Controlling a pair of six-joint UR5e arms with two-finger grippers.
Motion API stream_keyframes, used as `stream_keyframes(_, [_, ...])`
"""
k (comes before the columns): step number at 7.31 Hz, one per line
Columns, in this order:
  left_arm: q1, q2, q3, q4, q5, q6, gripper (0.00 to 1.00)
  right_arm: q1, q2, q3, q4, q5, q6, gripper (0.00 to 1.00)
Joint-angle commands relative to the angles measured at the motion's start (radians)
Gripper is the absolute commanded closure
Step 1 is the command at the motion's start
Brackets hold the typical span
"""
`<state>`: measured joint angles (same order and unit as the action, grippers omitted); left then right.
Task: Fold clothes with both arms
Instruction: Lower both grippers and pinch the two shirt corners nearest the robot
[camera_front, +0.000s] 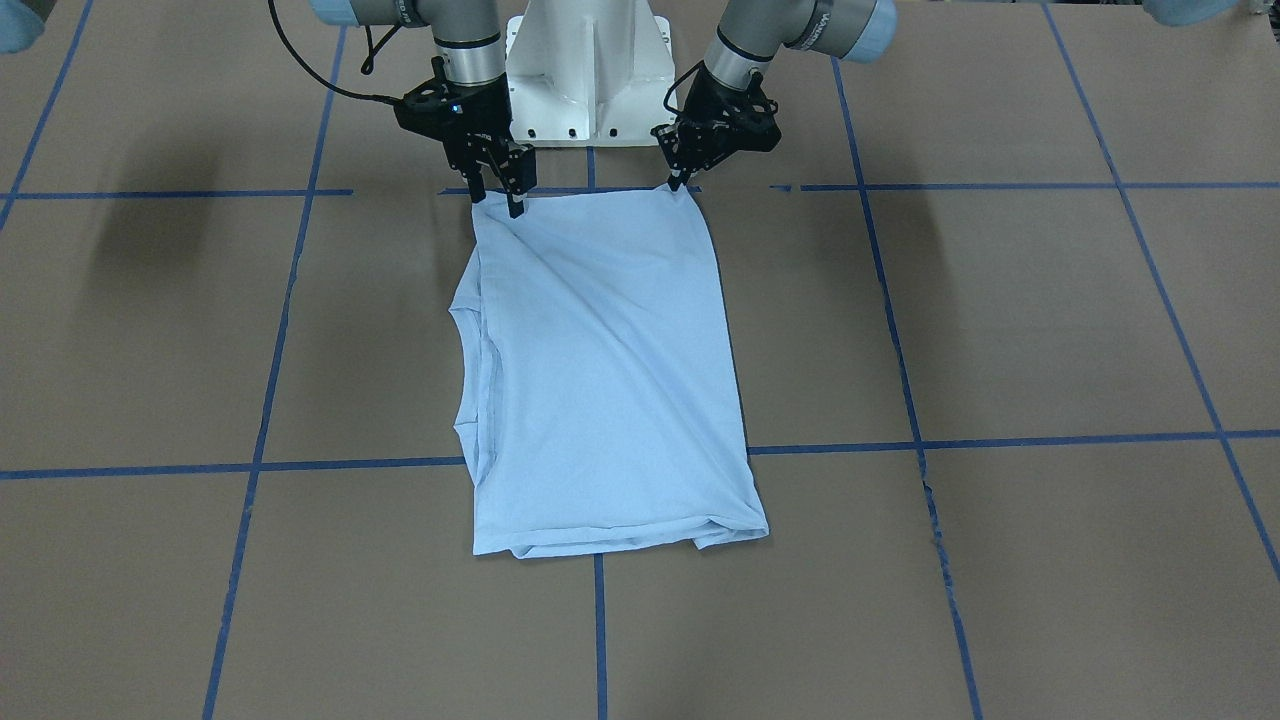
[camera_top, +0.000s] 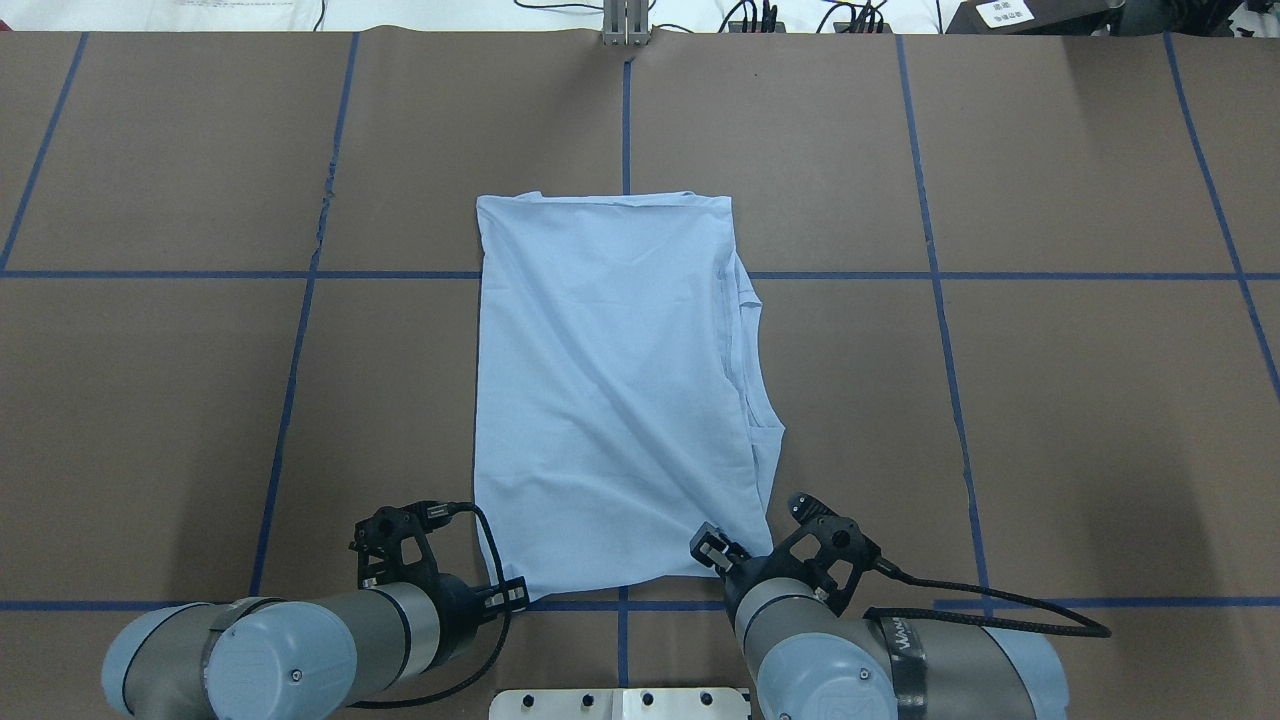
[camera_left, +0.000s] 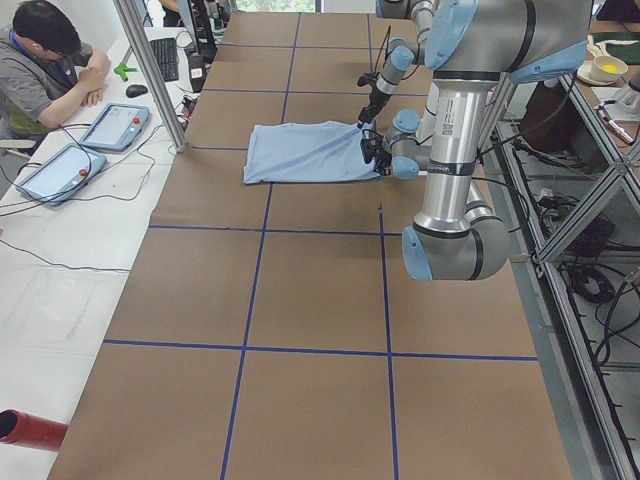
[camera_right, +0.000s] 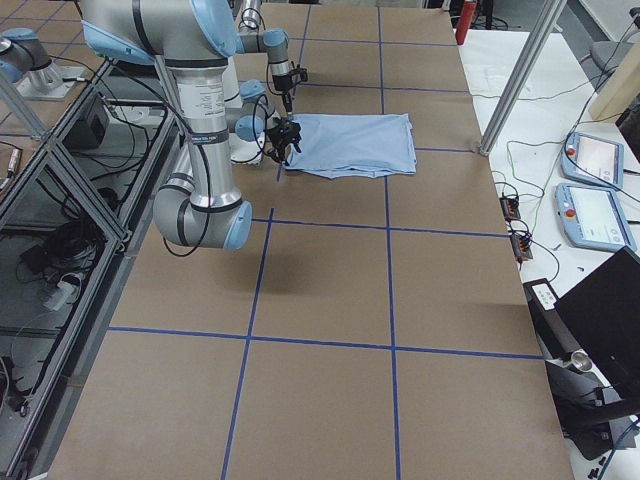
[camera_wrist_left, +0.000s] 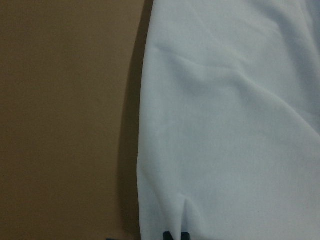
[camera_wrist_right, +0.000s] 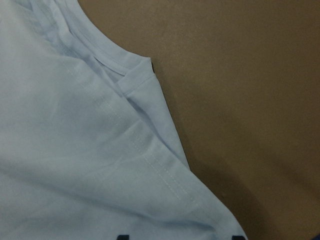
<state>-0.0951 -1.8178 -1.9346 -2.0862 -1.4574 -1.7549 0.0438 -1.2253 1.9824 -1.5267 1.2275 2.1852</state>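
T-shirt (camera_front: 600, 380) on taped table (camera_front: 1000, 320): left jaws pinch its corner, right jaws gape astride.

The shirt (camera_front: 600, 380) is plain light blue, and its stitching (camera_wrist_right: 160, 170) is the same blue. The table (camera_front: 1050, 320) is brown, crossed by a grid of blue tape (camera_front: 1000, 440). The left arm (camera_top: 330, 630) and right arm (camera_top: 800, 640) are silver-grey with light blue caps (camera_top: 270, 665). The right one wears a black band with white letters. The left gripper (camera_front: 682, 183) and right gripper (camera_front: 497, 200) are black, as are the cables (camera_top: 1000, 600). The base (camera_front: 585, 70) is white. A red cylinder (camera_left: 25, 428) lies beside the table.
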Motion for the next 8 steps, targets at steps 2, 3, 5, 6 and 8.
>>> stream_keyframes(2, [0.000, 0.000, -0.001, 0.000, 0.008, 0.000, 1.00, -0.022, 0.027, -0.014, -0.020, 0.000, 0.002, 0.25])
stream_keyframes(3, [0.000, 0.000, -0.004, 0.000, 0.008, 0.000, 1.00, -0.019, 0.050, -0.045, -0.020, -0.002, 0.007, 0.26])
stream_keyframes(5, [0.000, 0.000, -0.006, 0.000, 0.008, 0.000, 1.00, -0.009, 0.067, -0.059, -0.018, -0.003, 0.007, 0.27])
stream_keyframes(6, [0.000, 0.000, -0.007, 0.000, 0.008, 0.000, 1.00, -0.001, 0.067, -0.062, -0.020, -0.003, 0.007, 0.28])
stream_keyframes(8, [0.000, 0.000, -0.007, 0.000, 0.008, 0.000, 1.00, 0.007, 0.070, -0.082, -0.018, -0.003, 0.007, 0.31])
